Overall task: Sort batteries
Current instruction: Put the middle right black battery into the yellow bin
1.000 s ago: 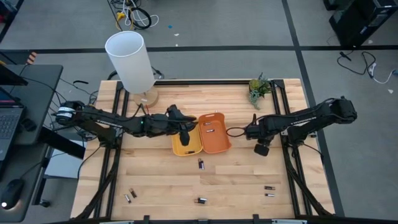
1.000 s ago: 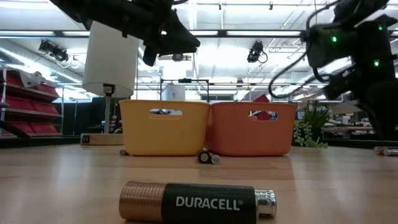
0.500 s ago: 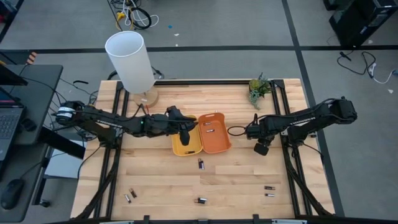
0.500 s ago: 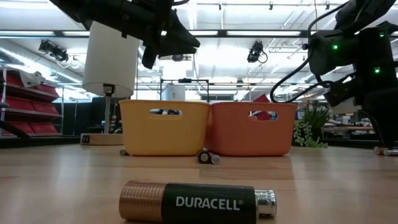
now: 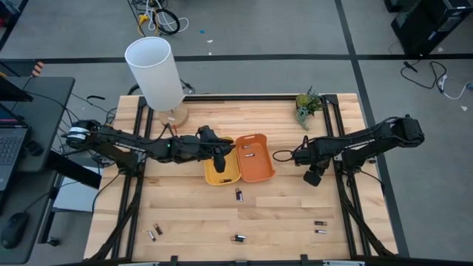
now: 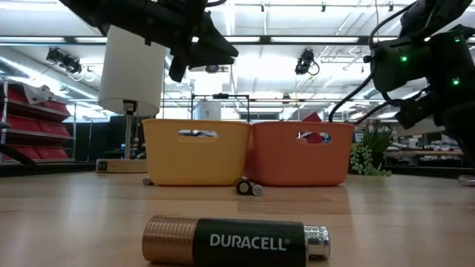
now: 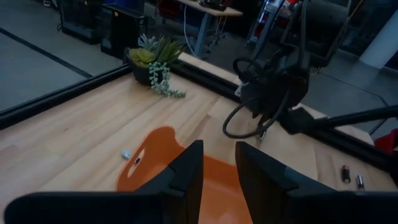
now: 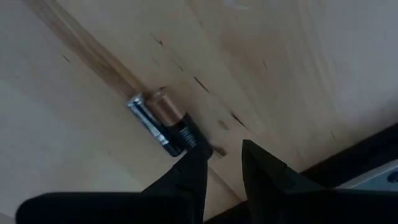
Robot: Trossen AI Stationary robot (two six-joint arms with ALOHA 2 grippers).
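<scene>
Fingers apart on right tool [image 8: 222, 149], hung above two batteries [image 8: 168, 127] lying near the tabletop [image 5: 192, 214] right edge. Needed to drop straight, straddle just one, then squeeze softly. Left tool [image 5: 219, 159] apart too, over yellow tray [image 5: 222, 177].

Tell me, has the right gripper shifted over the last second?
Yes. In the high view the right gripper has slid slightly away from the orange tray, toward the table's right edge and front, nearer the loose batteries.
</scene>
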